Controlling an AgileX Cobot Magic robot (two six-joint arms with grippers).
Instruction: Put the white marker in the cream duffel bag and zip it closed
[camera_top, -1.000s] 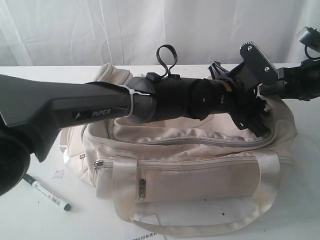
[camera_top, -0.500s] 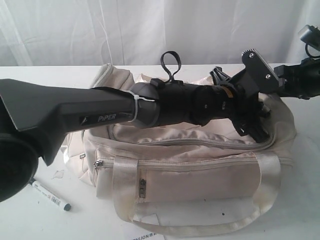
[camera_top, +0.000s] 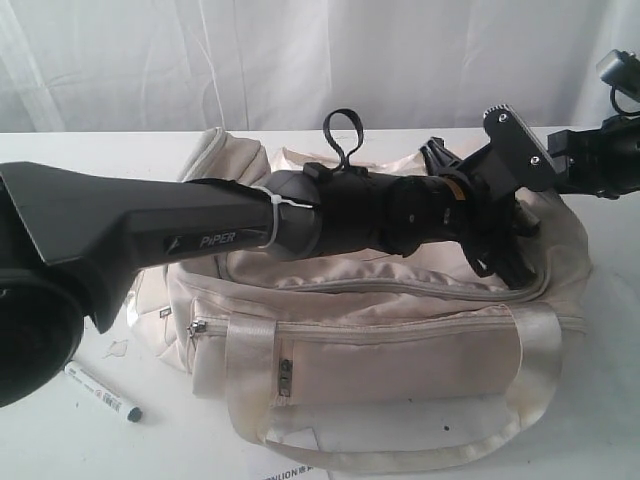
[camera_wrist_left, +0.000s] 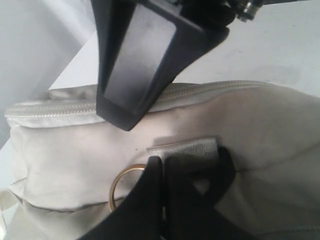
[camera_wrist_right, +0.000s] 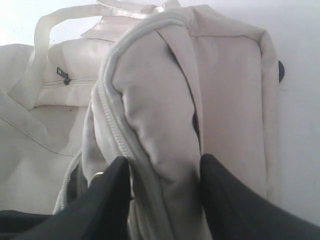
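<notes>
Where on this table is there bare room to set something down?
Bare table lies front right of the cream duffel bag and back left behind it. Front left holds the white marker. The left arm and right arm crowd the bag's top.

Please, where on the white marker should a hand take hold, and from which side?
I would grip the white marker mid-barrel, coming straight down from above and closing across its thin width. It lies flat and slanted on the table, clear of the cream duffel bag, so both long sides are free.
</notes>
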